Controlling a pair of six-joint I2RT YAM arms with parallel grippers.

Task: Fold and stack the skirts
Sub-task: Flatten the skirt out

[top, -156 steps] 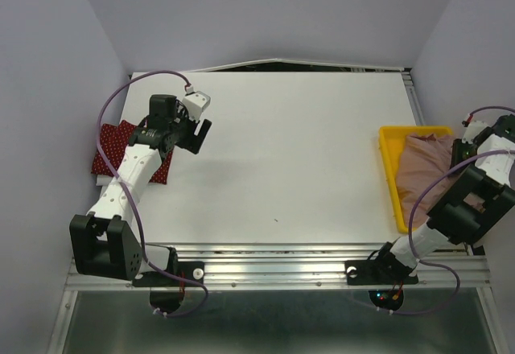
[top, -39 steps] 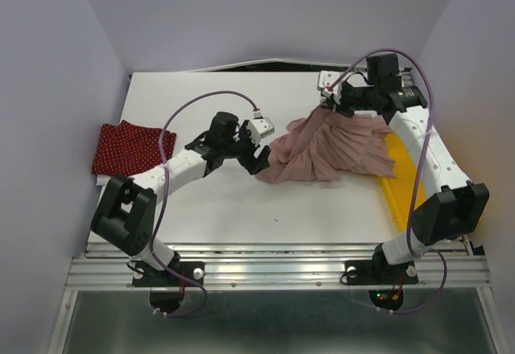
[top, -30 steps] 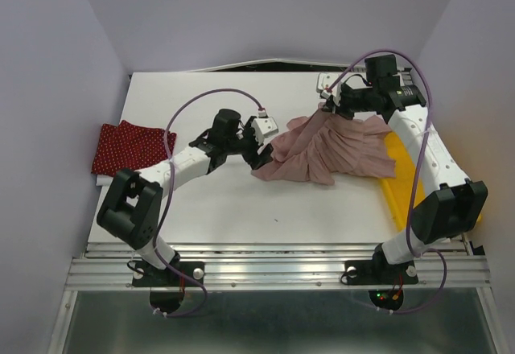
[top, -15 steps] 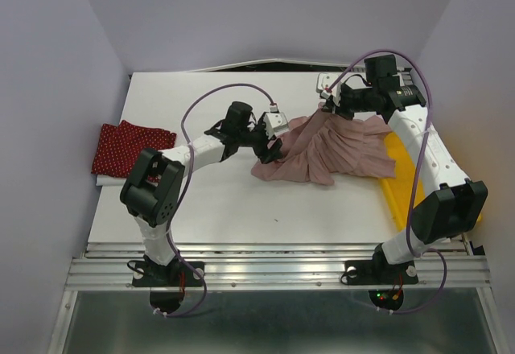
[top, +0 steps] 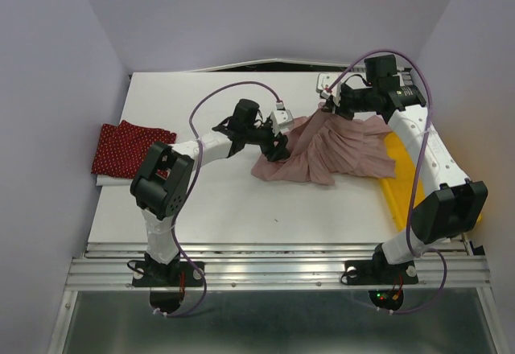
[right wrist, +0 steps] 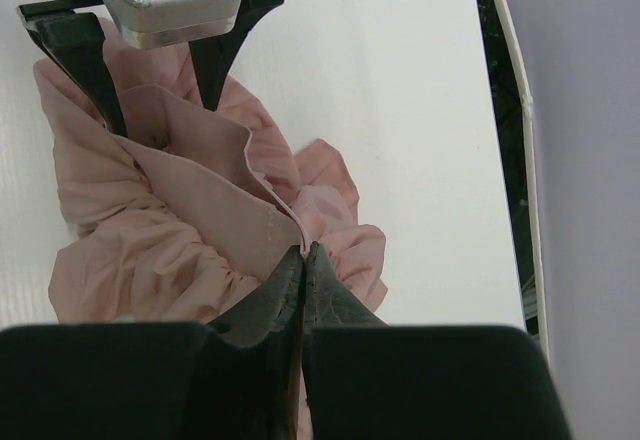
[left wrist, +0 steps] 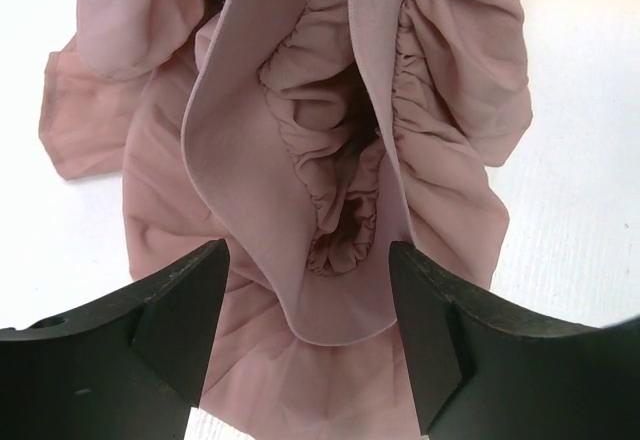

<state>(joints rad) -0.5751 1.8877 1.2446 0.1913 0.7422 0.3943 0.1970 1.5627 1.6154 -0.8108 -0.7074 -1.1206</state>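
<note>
**Desk:** What sits nearest in the overhead view?

**Photographer:** A metal rail, the arm bases and dark floor fill the lower frame, with bare white table above them. The yellow tray (top: 396, 193) runs along the right edge, with pink cloth lapping over its inner side. At left centre, the red dotted skirt (top: 129, 146) lies flat in a compact shape at the table's left edge. It looks already folded and is well apart from the work.

**Desk:** And the arms?

**Photographer:** At centre frame, the left pincer (top: 278, 140) stands wide. Its fingers (left wrist: 180, 310) sit on either side of the gathered waistband (left wrist: 335, 160) of the pink skirt (top: 338, 149), and nothing is gripped yet. Beyond it, at upper right, the right pincer (right wrist: 303, 260) is clamped tight on an edge of the same skirt. From that hold the cloth falls in a crumpled fan across the centre-right of the table.

**Desk:** Which step is this?

**Photographer:** It looks like the second skirt, out of the tray, being taken in two pincers so it can be laid out. No fold has begun, and the stacking comes later.

**Desk:** What does the next move call for?

**Photographer:** The left pincer has to close squarely on the waistband. Then both pincers pull apart so the cloth lies flat. With ruffles bunched between the fingers, the worry is a grip that catches several layers at once.
</note>
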